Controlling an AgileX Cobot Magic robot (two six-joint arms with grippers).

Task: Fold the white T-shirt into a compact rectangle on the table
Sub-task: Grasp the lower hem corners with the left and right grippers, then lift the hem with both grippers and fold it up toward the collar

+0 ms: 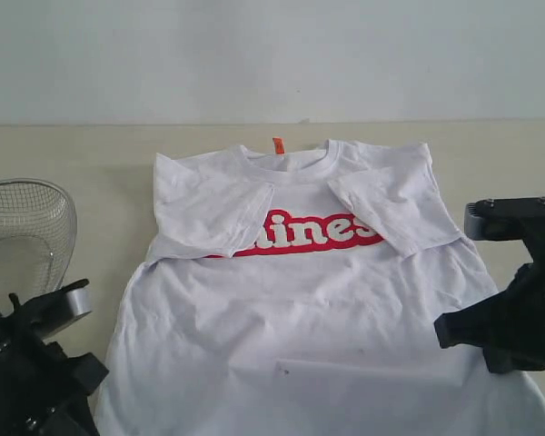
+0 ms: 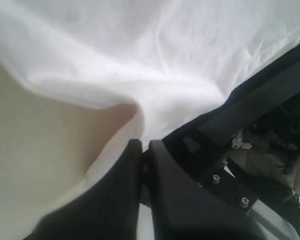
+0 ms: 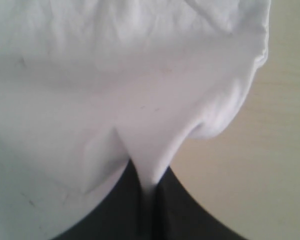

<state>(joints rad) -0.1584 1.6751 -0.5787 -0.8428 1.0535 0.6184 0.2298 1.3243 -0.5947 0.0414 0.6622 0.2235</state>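
the left gripper [image 2: 144, 150] is pinching a pulled-up fold of the white t-shirt [image 2: 155, 60], its two black fingers [image 2: 115, 200] pressing together with only a thin sliver of cloth showing between them. the fabric is fanning out from the jaws in a narrow peak and spreading into broad, soft creases that are filling most of the view. beside the fingers the cloth's edge is curling over and casting a shadow on the pale beige table [image 2: 35, 160]. on the gripper's other side a black bracket [image 2: 225, 175] with small screws is showing, with dark blurred hardware beyond it.
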